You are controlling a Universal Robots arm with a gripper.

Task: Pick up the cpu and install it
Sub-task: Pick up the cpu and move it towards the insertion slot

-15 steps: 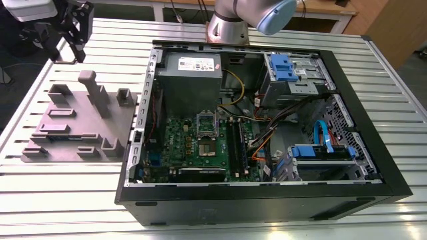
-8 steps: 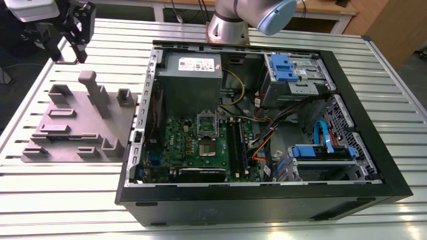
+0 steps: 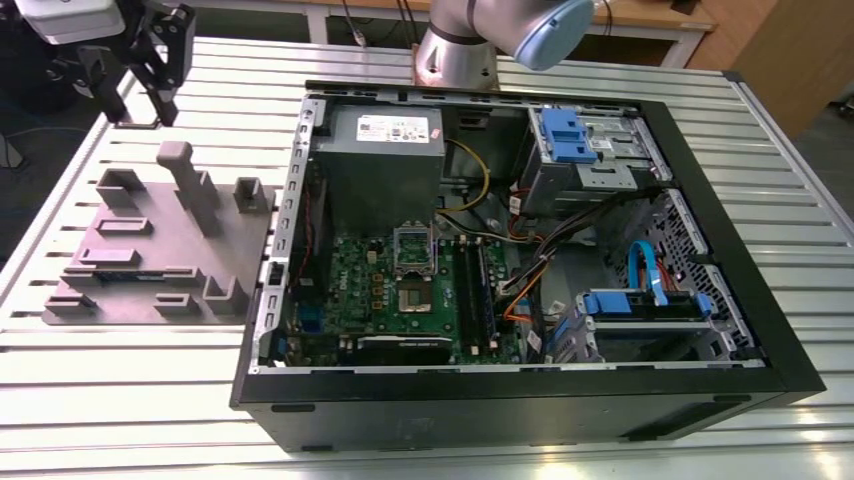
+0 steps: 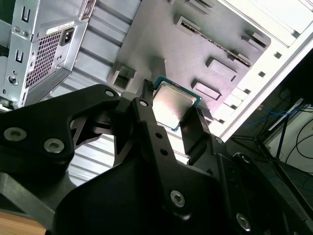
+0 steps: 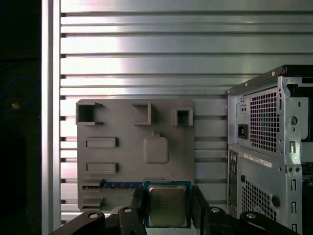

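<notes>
Holding the cpu (image 5: 167,205) is how the jaws stand now: they are clamped on it, one of the fingers (image 5: 138,204) on each of two opposite edges. Its shiny metal top faces both wrist cameras, and it shows in the second wrist view too (image 4: 173,105). The chip is lifted clear and touches nothing else. The grey fixture plate (image 5: 127,166) lies on the tabletop (image 5: 146,58) beneath the jaws and well apart from them.

I judge that the relation that matters is between the chip and the socket (image 3: 416,262). The socket sits on the motherboard (image 3: 380,300) inside the open computer case (image 3: 747,330), well away from the jaws toward the exterior view's right. The case wall and the fixture plate lie between the two. The chip is close to square, so it has no real long axis. Only the gripped edges tell me how it is turned.

The chip's edge nearest the jaw body is in sight in the first wrist view. Its contact side faces away from both wrist cameras. I cannot make out any corner mark or notch. In the exterior view the socket is small, and I cannot tell whether its metal frame stands open.
</notes>
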